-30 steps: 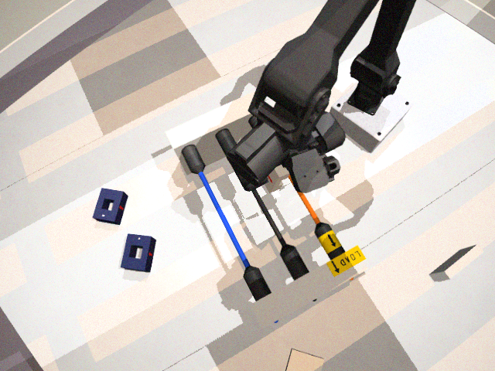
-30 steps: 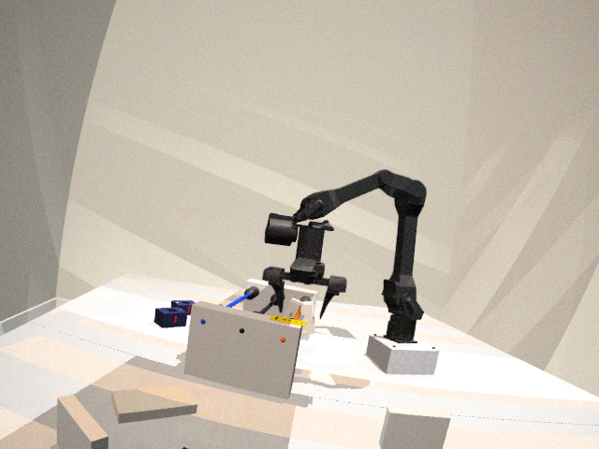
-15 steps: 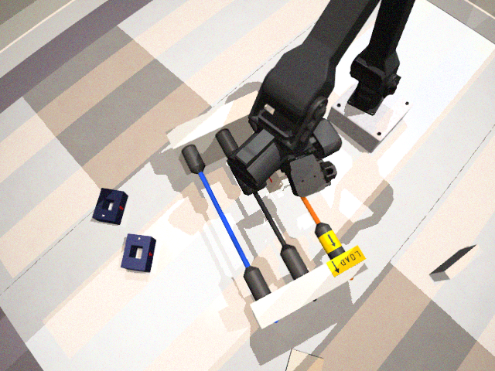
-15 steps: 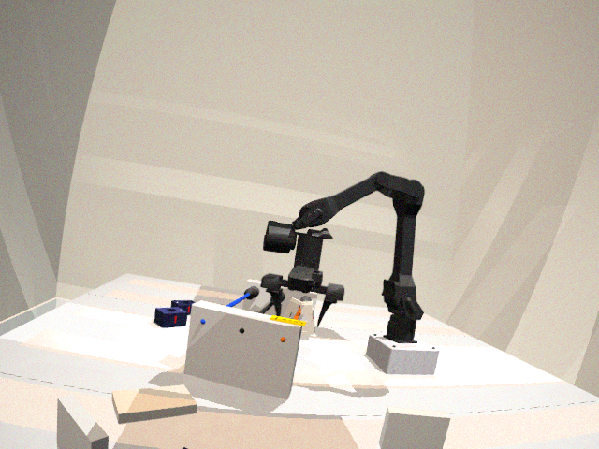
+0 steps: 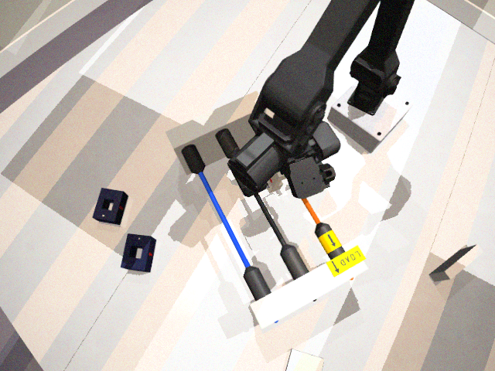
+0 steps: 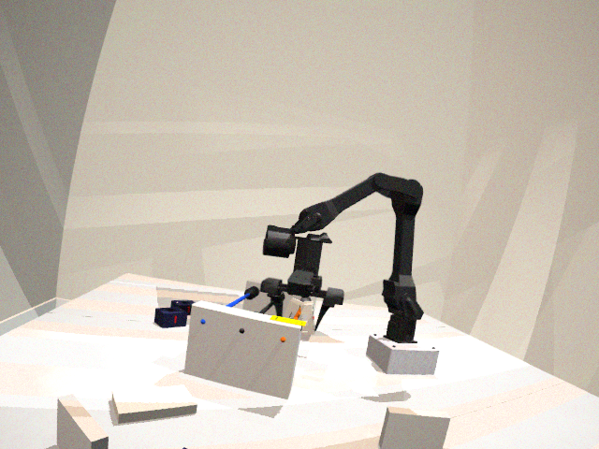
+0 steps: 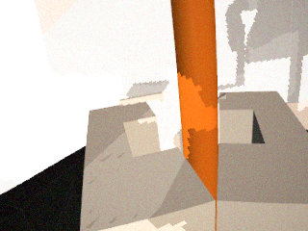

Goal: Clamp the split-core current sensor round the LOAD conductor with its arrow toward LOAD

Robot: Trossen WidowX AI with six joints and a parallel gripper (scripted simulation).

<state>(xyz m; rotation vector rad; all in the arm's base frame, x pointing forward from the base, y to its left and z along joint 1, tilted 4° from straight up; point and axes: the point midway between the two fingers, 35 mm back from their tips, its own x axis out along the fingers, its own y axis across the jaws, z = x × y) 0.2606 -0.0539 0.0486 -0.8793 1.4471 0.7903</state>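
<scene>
load marker (image 5: 346, 260) (image 6: 288, 321) (yellow, arrowed) tops the white panel (image 5: 298, 300) (image 6: 241, 354).

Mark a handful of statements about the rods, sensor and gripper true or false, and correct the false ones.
1. The black rod runs between the blue rod and the orange rod. True.
2. The sensor is round the blue rod. False: it is round the orange rod.
3. The gripper is open. True.
4. The LOAD label is red. False: it is yellow.
5. The dark blue blocks are nearer the orange rod than the blue rod. False: they are nearer the blue rod.
</scene>
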